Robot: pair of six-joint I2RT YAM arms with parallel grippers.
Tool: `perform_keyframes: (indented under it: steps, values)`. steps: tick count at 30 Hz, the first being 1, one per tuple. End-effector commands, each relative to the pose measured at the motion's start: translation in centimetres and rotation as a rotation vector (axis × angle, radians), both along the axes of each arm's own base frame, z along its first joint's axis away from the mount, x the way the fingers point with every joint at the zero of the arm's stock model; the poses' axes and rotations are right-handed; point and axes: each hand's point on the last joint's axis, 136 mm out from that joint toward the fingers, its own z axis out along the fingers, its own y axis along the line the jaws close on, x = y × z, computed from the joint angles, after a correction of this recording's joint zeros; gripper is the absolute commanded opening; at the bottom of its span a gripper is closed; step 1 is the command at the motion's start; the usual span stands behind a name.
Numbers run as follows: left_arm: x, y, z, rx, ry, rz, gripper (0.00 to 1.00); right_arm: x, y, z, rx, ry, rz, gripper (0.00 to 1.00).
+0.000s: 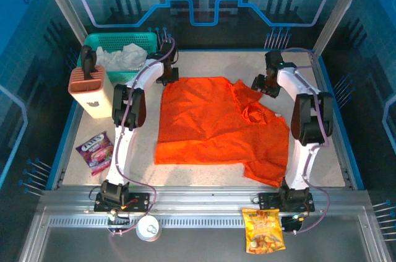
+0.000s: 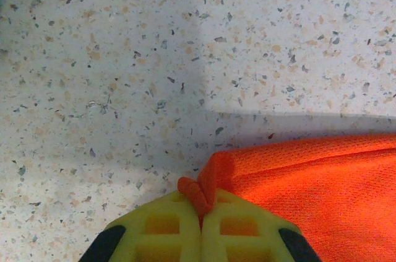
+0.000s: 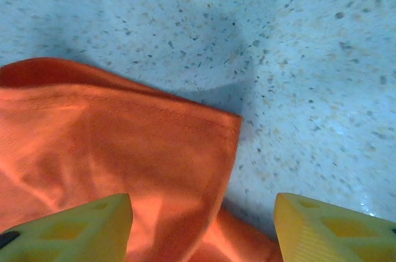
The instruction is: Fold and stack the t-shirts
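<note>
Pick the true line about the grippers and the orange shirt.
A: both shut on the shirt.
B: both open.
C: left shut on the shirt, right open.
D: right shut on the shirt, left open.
C: the left gripper is closed with a fold of the shirt pinched at its tips, while the right gripper stands wide open over the cloth's edge.

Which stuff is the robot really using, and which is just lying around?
For the job:
plain bright orange soft cloth t-shirt
left gripper, shut on its edge
right gripper, open over it

Just lying about:
teal mesh basket holding crumpled white cloth
beige block
purple snack bag
orange-yellow snack bag
small round white object
</note>
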Motion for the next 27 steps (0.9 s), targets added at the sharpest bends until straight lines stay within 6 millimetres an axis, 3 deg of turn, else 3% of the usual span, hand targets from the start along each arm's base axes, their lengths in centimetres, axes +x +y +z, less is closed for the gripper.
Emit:
perform_keyframes:
  steps: [1, 8, 15, 18, 23, 24, 27]
  values:
    - [0.2, -0.5, 2.7, -0.025, -0.046, -0.023, 0.00, 0.4, 0.1, -1.5, 0.029, 0.059, -0.025, 0.61]
    - [0.2, -0.5, 2.4, -0.028, -0.045, -0.026, 0.00, 0.9, 0.1, -4.4, 0.036, 0.098, -0.073, 0.53]
    - [0.2, -0.6, 2.3, -0.027, -0.044, -0.030, 0.00, 1.6, -0.3, -5.9, 0.020, 0.101, -0.095, 0.45]
    - [0.2, -0.6, 2.3, -0.029, -0.045, -0.029, 0.00, 2.1, -0.5, -6.6, 0.020, 0.119, -0.094, 0.36]
    - [0.2, -0.6, 2.3, -0.029, -0.046, -0.029, 0.00, 2.6, -0.4, -7.2, 0.034, 0.117, -0.092, 0.08]
    - [0.2, -0.6, 2.3, -0.030, -0.046, -0.031, 0.00, 2.8, -0.4, -6.9, 0.035, 0.109, -0.089, 0.02]
    - [0.1, -0.8, 3.3, -0.042, -0.059, -0.036, 0.00, 3.8, -0.5, -4.7, 0.041, 0.048, -0.068, 0.00]
